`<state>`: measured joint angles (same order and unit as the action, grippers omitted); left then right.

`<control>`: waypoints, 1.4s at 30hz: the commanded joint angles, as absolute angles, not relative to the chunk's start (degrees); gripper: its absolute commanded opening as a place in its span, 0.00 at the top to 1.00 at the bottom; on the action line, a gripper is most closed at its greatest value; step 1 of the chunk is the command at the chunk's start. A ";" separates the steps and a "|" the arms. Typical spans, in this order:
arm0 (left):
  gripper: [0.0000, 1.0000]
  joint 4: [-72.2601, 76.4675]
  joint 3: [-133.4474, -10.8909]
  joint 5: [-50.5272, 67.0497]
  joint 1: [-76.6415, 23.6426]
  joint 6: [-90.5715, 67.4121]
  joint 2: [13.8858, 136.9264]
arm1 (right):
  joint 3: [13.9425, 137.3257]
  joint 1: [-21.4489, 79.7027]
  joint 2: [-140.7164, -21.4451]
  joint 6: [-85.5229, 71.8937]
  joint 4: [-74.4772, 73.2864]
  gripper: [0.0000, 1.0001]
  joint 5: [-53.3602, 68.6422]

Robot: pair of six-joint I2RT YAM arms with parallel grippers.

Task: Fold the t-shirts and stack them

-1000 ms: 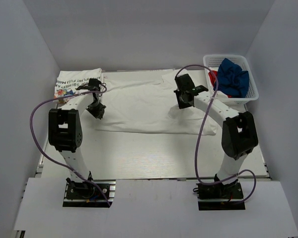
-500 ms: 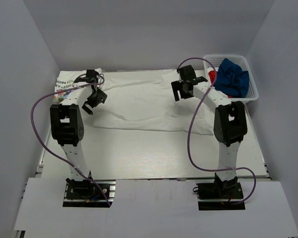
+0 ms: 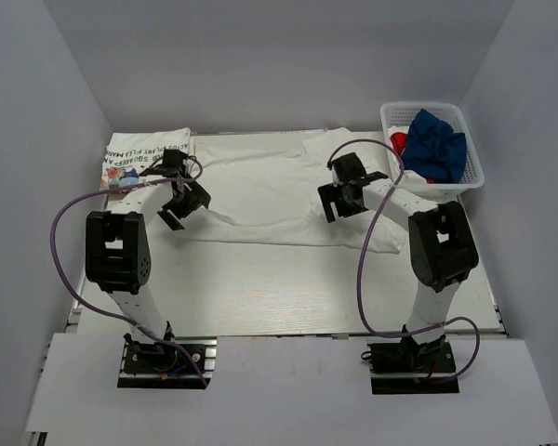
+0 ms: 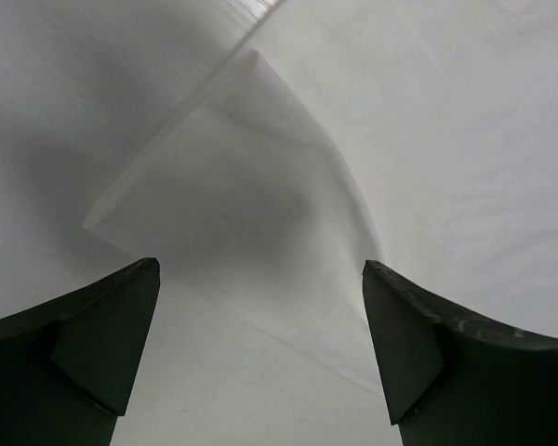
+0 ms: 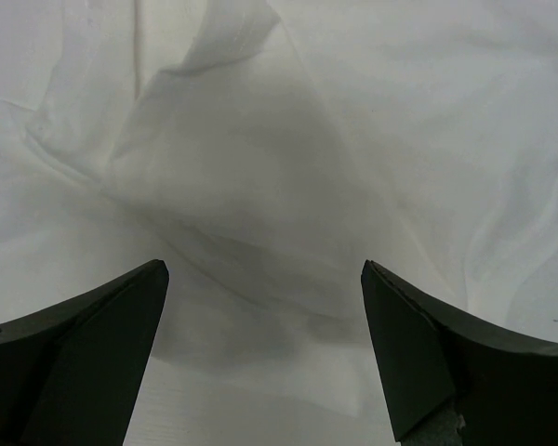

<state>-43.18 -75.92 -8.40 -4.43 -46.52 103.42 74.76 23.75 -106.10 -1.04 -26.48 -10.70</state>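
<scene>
The plain white t-shirt (image 3: 260, 186) lies spread across the far half of the table (image 3: 260, 288), with loose, rumpled folds along its near edge. Right of the shirt, the white lattice basket (image 3: 446, 189) holds the navy t-shirt (image 3: 439, 144) over a red-printed one (image 3: 399, 141); left of the shirt sits the folded printed t-shirt (image 3: 139, 153). Over the shirt's left and right sides, the left gripper (image 3: 186, 206) and right gripper (image 3: 342, 203) hang empty, fingers spread wide. A shallow pinch may catch one layer only, leaving the fold crooked.

Left gripper (image 3: 184, 206), right gripper (image 3: 342, 204) open, seemingly just above white t-shirt (image 3: 260, 186).
</scene>
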 commanded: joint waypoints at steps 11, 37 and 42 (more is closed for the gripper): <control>0.00 -34.98 -71.54 -2.90 -5.36 -43.59 108.98 | 79.89 24.78 -114.25 -0.97 -21.36 0.10 -19.50; 0.00 -40.43 -71.63 -10.02 -4.75 -43.07 110.48 | 79.75 18.89 -105.50 8.25 -12.39 0.10 -10.82; 0.00 -40.43 -71.63 -10.54 -4.75 -43.07 109.86 | 73.05 22.75 -103.80 10.90 -14.60 0.10 -3.88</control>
